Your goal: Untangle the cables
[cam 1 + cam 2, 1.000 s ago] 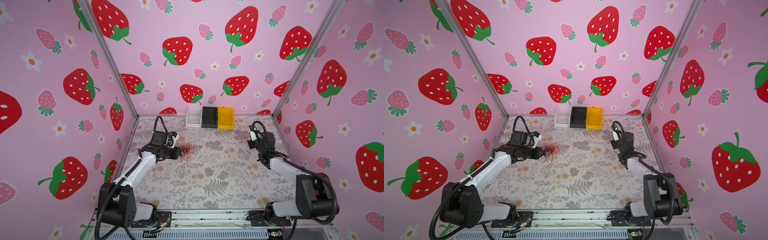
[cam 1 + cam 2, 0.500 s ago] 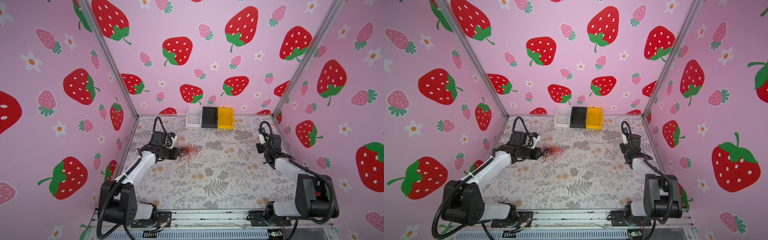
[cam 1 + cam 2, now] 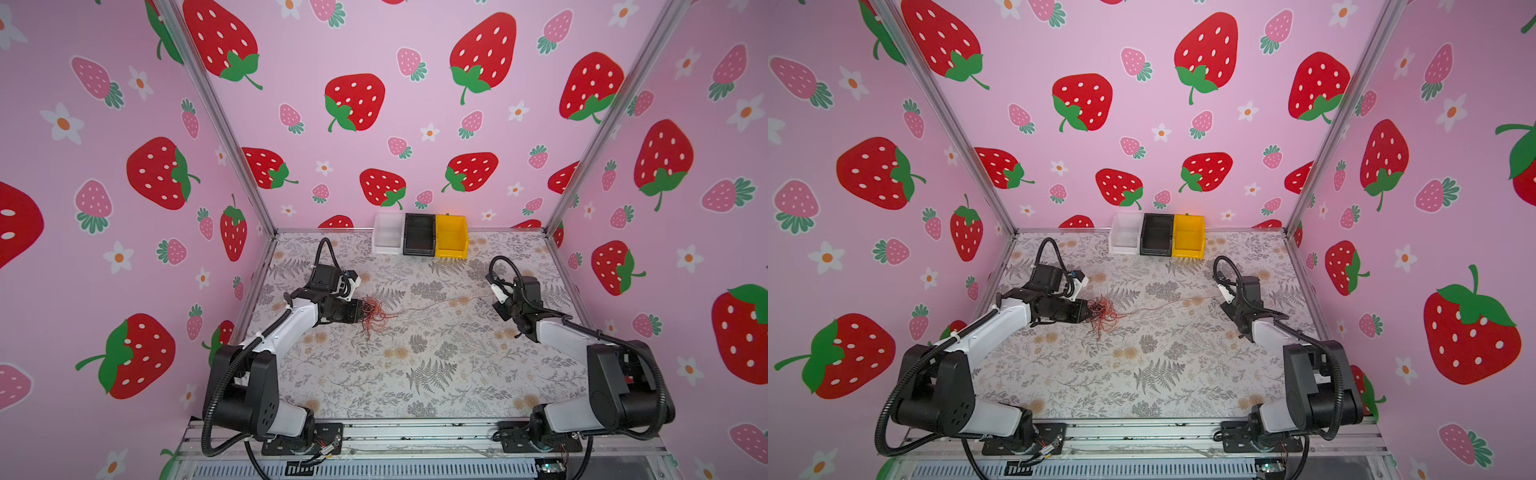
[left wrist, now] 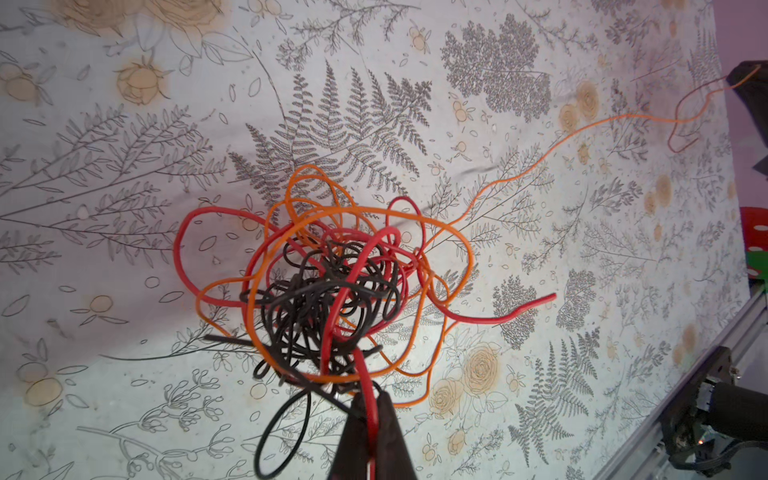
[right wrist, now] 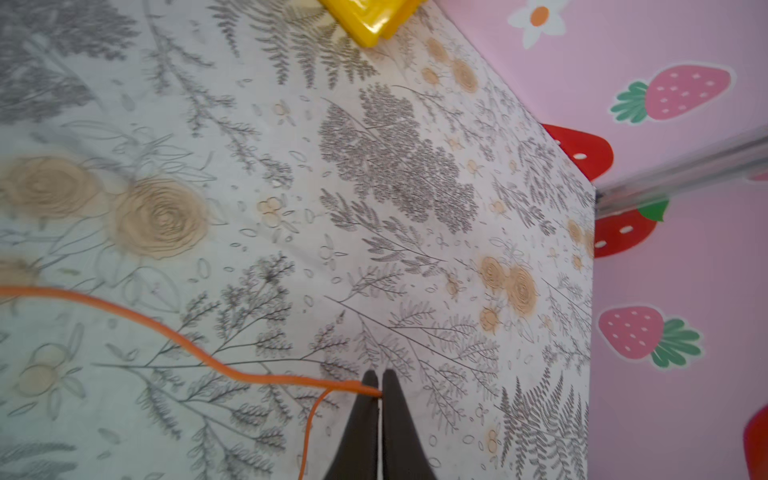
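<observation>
Tangled cables (image 3: 376,313) sit left of centre on the table (image 3: 436,395), a red strand (image 4: 365,374) pinched in the left gripper (image 4: 370,405); the right gripper (image 5: 379,377), jaws nearly together, perhaps grips a drawn-out orange strand (image 5: 166,329), which likely needs pulling fully clear.

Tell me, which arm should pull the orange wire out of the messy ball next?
Probably right. The right gripper pinches the end of the orange cable, stretched away from the tangle; the left gripper is shut on a red cable, anchoring it.
</observation>
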You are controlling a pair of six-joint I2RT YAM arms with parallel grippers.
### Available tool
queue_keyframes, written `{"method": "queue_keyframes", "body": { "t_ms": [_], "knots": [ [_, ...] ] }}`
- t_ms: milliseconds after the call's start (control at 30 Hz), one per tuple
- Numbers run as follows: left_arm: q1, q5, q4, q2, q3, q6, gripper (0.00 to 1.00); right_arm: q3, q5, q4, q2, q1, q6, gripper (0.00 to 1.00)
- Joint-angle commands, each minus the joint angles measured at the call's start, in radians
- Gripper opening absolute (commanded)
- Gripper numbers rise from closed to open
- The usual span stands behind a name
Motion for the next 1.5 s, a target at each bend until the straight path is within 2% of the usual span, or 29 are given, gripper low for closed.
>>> {"method": "queue_keyframes", "body": {
  "t_ms": [0,33,133,200,300,333,600,700,800,933,1100,1200,1367,1467],
  "knots": [
    [-0.024,0.030,-0.011,0.000,0.051,0.018,0.00,-0.032,-0.042,0.020,-0.023,0.033,-0.089,0.33],
    [-0.028,0.032,-0.012,-0.005,0.054,0.018,0.00,-0.030,-0.039,0.021,-0.027,0.039,-0.084,0.45],
    [-0.041,0.042,-0.019,-0.027,0.072,0.021,0.00,-0.040,-0.067,0.047,-0.074,0.052,-0.090,0.60],
    [-0.046,0.061,-0.016,-0.049,0.085,0.026,0.00,-0.058,-0.137,0.075,-0.121,0.055,-0.104,0.70],
    [-0.057,0.090,-0.013,-0.076,0.110,0.028,0.00,-0.068,-0.290,0.084,-0.183,0.074,-0.128,0.91],
    [-0.063,0.092,-0.015,-0.082,0.120,0.033,0.00,-0.072,-0.324,0.089,-0.195,0.085,-0.137,0.94],
    [-0.103,0.111,-0.038,-0.114,0.220,0.046,0.00,-0.024,-0.488,0.099,-0.182,0.181,-0.093,0.92],
    [-0.119,0.125,-0.038,-0.116,0.256,0.046,0.00,-0.022,-0.523,0.187,-0.134,0.250,-0.043,0.91],
    [-0.138,0.126,-0.043,-0.109,0.291,0.051,0.00,-0.016,-0.486,0.304,-0.057,0.329,-0.024,0.90],
    [-0.159,0.133,-0.051,-0.104,0.321,0.060,0.00,0.043,-0.452,0.418,0.062,0.384,0.018,0.88],
    [-0.178,0.143,-0.061,-0.105,0.340,0.071,0.00,0.074,-0.353,0.563,0.161,0.399,0.028,0.86],
    [-0.183,0.144,-0.062,-0.105,0.343,0.072,0.00,0.089,-0.359,0.600,0.190,0.401,0.014,0.85],
    [-0.187,0.139,-0.064,-0.100,0.352,0.070,0.00,0.095,-0.419,0.625,0.198,0.408,-0.015,0.78],
    [-0.187,0.137,-0.046,-0.100,0.354,0.061,0.00,0.109,-0.493,0.581,0.214,0.414,-0.042,0.63]
  ]
}}
